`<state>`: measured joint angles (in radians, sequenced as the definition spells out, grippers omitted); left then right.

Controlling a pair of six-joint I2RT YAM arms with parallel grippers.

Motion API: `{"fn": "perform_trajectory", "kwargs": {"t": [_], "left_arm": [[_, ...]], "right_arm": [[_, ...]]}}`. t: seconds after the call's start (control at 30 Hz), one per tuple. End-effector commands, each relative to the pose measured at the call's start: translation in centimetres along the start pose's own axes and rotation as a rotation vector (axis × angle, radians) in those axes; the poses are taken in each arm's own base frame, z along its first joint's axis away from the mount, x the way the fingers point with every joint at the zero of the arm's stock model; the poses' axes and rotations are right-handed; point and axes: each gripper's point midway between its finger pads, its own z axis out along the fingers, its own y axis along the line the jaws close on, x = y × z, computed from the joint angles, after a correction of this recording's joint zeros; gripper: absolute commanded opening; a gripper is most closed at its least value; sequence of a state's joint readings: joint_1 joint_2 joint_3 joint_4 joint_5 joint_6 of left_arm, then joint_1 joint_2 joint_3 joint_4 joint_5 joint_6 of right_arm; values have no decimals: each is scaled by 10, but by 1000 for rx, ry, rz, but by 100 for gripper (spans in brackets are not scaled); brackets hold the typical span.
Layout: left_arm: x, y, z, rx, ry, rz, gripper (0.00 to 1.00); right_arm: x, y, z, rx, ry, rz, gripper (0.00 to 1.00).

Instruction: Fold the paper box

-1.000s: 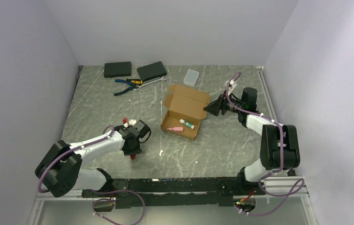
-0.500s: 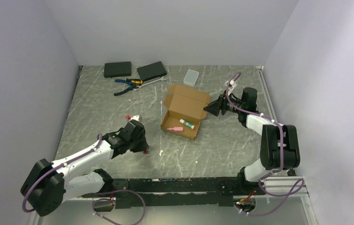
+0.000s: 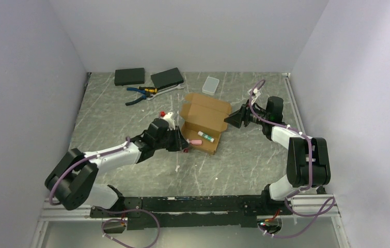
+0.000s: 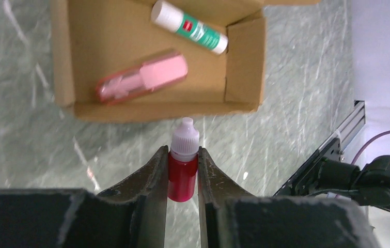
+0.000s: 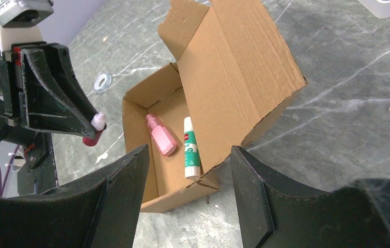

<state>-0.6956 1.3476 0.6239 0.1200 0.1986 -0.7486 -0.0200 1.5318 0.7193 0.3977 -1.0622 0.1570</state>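
Paper box (image 3: 203, 124) sits mid-bench (image 3: 244, 160), tray formed, lid standing open on the far side. Inside lie a pink capped tube (image 4: 143, 77) and a green-and-white glue stick (image 4: 190, 28). Left gripper (image 4: 182, 155) is clamped on a small red bottle (image 4: 182, 178), its white cap just short of the box's near wall. Right gripper (image 5: 188, 150) is spread wide and empty, near the box's right end.
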Motion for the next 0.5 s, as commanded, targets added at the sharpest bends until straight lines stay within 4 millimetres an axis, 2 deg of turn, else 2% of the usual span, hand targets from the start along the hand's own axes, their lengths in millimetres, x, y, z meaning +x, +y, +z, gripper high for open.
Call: {"fn": "perform_trajectory", "kwargs": {"t": [0.0, 0.17, 0.33, 0.37, 0.47], "left_arm": [[-35, -31, 16, 92, -74, 36, 6], [-46, -31, 39, 71, -68, 18, 6], [-52, -20, 57, -16, -50, 7, 11], [-52, -18, 59, -29, -46, 12, 15], [-54, -12, 63, -81, -23, 24, 36]], "right_arm": [[-25, 9, -1, -43, -43, -104, 63], [-25, 9, -1, -45, -42, -104, 63], [-25, 9, -1, -45, -42, -104, 63], [-25, 9, -1, -44, -41, -104, 63], [-24, 9, -1, -47, -41, -102, 63]]}}
